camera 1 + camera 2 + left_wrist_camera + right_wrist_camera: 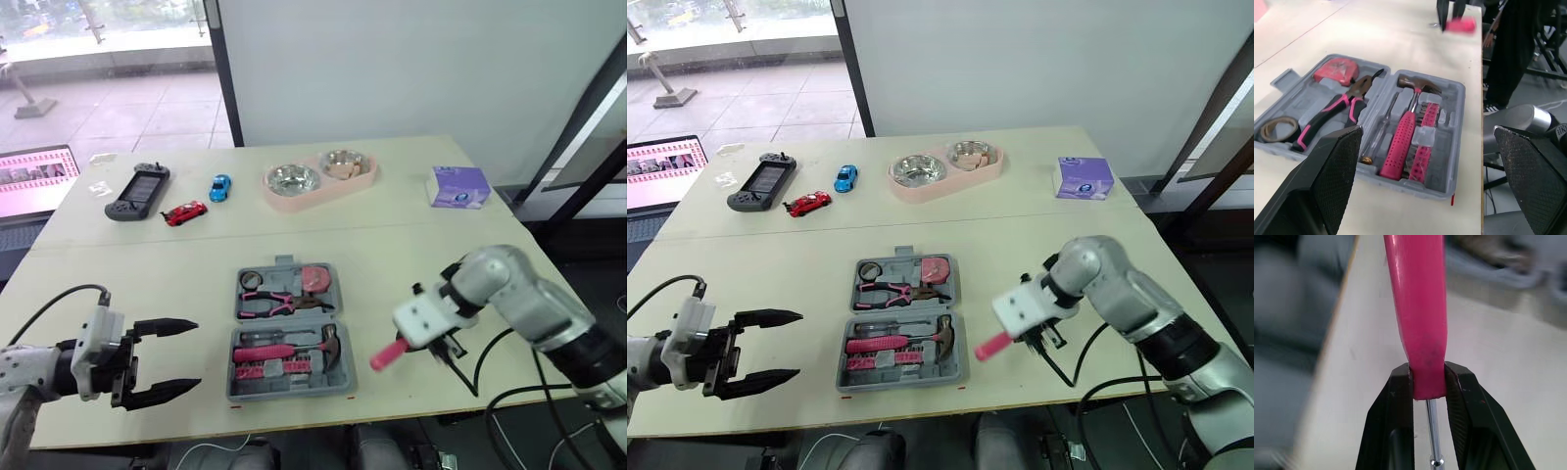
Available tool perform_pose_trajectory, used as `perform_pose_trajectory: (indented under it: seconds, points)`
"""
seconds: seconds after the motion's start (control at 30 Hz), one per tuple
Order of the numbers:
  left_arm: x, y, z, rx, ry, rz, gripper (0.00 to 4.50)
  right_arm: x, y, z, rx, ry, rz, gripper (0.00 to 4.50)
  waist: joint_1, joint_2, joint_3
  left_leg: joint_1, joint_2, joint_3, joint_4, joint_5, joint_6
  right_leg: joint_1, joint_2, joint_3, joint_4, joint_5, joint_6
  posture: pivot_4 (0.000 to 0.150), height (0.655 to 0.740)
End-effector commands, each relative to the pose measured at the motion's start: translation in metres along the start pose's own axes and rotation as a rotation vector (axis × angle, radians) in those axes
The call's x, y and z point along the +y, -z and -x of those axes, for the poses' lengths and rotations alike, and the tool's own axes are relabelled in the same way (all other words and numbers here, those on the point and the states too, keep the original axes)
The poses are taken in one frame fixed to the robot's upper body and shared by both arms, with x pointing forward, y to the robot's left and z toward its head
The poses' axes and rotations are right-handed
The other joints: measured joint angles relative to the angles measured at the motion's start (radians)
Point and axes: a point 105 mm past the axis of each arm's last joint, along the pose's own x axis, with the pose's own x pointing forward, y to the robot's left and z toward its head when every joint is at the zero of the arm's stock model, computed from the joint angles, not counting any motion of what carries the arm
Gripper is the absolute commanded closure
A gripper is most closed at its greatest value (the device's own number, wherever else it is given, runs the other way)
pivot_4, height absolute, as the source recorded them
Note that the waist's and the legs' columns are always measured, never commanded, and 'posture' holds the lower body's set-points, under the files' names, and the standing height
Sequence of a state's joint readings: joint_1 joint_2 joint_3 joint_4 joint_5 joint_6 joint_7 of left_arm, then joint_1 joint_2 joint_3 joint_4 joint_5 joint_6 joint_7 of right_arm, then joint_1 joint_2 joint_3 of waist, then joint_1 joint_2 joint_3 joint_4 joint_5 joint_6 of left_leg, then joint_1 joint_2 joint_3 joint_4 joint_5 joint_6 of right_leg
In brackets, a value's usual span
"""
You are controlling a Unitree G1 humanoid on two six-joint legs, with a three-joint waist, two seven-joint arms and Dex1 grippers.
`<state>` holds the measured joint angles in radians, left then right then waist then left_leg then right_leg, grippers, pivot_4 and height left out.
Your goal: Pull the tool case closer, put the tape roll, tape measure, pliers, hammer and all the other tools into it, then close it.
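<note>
Currently the right end effector (1428,371) is clamped on a pink-handled screwdriver (389,354), just right of the open tool case (294,392) on the surface's near side. Left of the case, the left end effector (196,353) has its fingers apart.

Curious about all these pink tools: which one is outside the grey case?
The pink-handled screwdriver, gripped in the robot's right hand beside the open grey plastic tool case; the pink-handled pliers and hammer lie inside it.
</note>
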<state>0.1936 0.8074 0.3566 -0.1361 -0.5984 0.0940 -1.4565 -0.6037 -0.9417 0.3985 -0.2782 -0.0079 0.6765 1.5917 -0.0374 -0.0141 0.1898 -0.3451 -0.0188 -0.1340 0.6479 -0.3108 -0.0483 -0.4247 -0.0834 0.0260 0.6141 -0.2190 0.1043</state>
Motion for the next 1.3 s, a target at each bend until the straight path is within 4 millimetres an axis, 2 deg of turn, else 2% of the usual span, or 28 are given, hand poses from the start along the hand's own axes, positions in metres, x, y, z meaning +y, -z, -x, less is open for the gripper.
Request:
perform_pose_trajectory:
  seconds: [0.03,0.13,0.27,0.37,0.53,0.63,0.67,0.73,0.87,0.9,1.0,1.03,1.1,1.17,1.3]
  points:
    - [-0.003,-0.001,-0.002,-0.011,0.006,-0.015,0.0,0.005,0.001,0.003,-0.123,0.045,-0.624,4.1,0.002,0.0,0.0,-0.001,0.0,0.0,0.001,0.0,0.0,-0.001,0.0,0.0,0.0,0.0,0.0,0.15,0.736]
    - [-0.003,0.0,-0.003,-0.016,0.003,-0.013,0.0,-0.012,0.021,-0.007,-0.184,0.127,-0.953,4.1,0.0,-0.001,-0.001,-0.006,0.0,0.0,0.001,0.0,0.0,-0.006,0.0,0.0,0.0,0.001,-0.001,0.15,0.736]
    - [-0.002,-0.001,-0.003,-0.022,0.004,-0.017,0.0,-0.028,0.049,-0.021,-0.225,0.323,-1.136,4.1,0.015,-0.001,-0.001,-0.011,0.0,0.0,0.002,0.0,0.0,-0.01,0.0,0.0,-0.001,0.002,0.0,0.15,0.736]
    - [-0.002,-0.003,-0.002,-0.026,0.012,-0.019,0.0,-0.034,0.053,-0.029,-0.265,0.427,-1.196,4.1,0.021,-0.001,-0.001,-0.012,0.0,0.001,0.001,0.0,0.0,-0.012,0.0,0.0,0.0,0.004,0.003,0.15,0.736]
    - [-0.003,-0.004,-0.003,-0.026,0.028,-0.018,0.0,-0.028,0.057,-0.055,-0.269,0.539,-1.297,4.1,0.017,-0.002,-0.002,-0.011,0.0,0.001,0.001,0.0,0.0,-0.011,0.0,0.0,0.0,0.004,0.003,0.15,0.736]
    - [-0.003,-0.005,-0.003,-0.026,0.032,-0.021,0.0,-0.022,0.063,-0.064,-0.261,0.592,-1.357,4.1,0.013,-0.005,-0.005,-0.009,0.0,0.001,0.001,0.0,0.0,-0.009,0.001,0.0,0.0,0.004,0.002,0.15,0.736]
    - [-0.003,-0.005,-0.003,-0.025,0.032,-0.023,0.0,-0.02,0.063,-0.063,-0.266,0.607,-1.361,3.6,0.013,-0.005,-0.006,-0.008,0.0,0.001,0.001,0.0,0.0,-0.008,0.001,0.0,0.0,0.004,0.002,0.15,0.736]
    - [-0.003,-0.006,-0.001,-0.024,0.032,-0.024,0.0,-0.019,0.06,-0.058,-0.279,0.641,-1.338,2.67,0.015,-0.005,-0.007,-0.007,0.0,0.001,0.001,0.0,0.0,-0.007,0.001,0.0,0.0,0.004,0.002,0.15,0.736]
    - [-0.003,-0.006,0.002,-0.018,0.025,-0.028,0.0,-0.013,0.036,-0.051,-0.342,0.687,-1.172,0.86,0.023,-0.004,-0.006,-0.008,0.0,0.0,0.001,0.0,0.0,-0.006,0.001,0.0,-0.001,0.003,0.002,0.15,0.736]
    - [-0.002,-0.006,0.002,-0.017,0.023,-0.029,0.0,-0.011,0.033,-0.051,-0.358,0.693,-1.152,0.86,0.023,-0.003,-0.006,-0.008,0.0,0.0,0.001,0.0,0.0,-0.007,0.001,0.0,-0.001,0.003,0.002,0.15,0.736]
    - [-0.002,-0.008,0.003,-0.018,0.022,-0.034,0.0,-0.012,0.03,-0.049,-0.324,0.904,-0.813,0.86,0.022,-0.003,-0.006,-0.009,0.0,0.0,0.001,0.0,0.0,-0.007,0.001,0.0,-0.001,0.003,0.003,0.15,0.736]
    - [-0.002,-0.008,0.002,-0.02,0.021,-0.035,0.0,-0.007,0.032,-0.057,-0.316,0.947,-0.752,0.86,0.02,-0.003,-0.006,-0.009,0.0,0.0,0.001,0.0,0.0,-0.007,0.001,0.0,-0.001,0.003,0.003,0.15,0.736]
    - [-0.001,-0.009,0.002,-0.022,0.019,-0.038,0.0,0.0,0.039,-0.067,-0.342,1.003,-0.76,0.86,0.018,-0.004,-0.006,-0.009,0.0,0.0,0.0,0.0,0.0,-0.007,0.001,0.0,-0.001,0.002,0.004,0.15,0.736]
    - [0.001,-0.011,0.002,-0.026,0.011,-0.043,0.0,0.002,0.049,-0.068,-0.347,1.079,-0.751,0.86,0.011,-0.003,-0.006,-0.008,0.0,0.0,0.0,0.0,0.0,-0.007,0.001,0.0,0.0,0.002,0.004,0.15,0.736]
    - [0.004,-0.013,0.0,-0.037,0.01,-0.046,0.0,0.001,0.049,-0.07,-0.451,1.116,-0.715,0.86,-0.001,-0.003,-0.006,-0.007,0.0,0.001,0.001,0.0,0.0,-0.006,0.001,0.0,0.0,0.001,0.0,0.15,0.736]
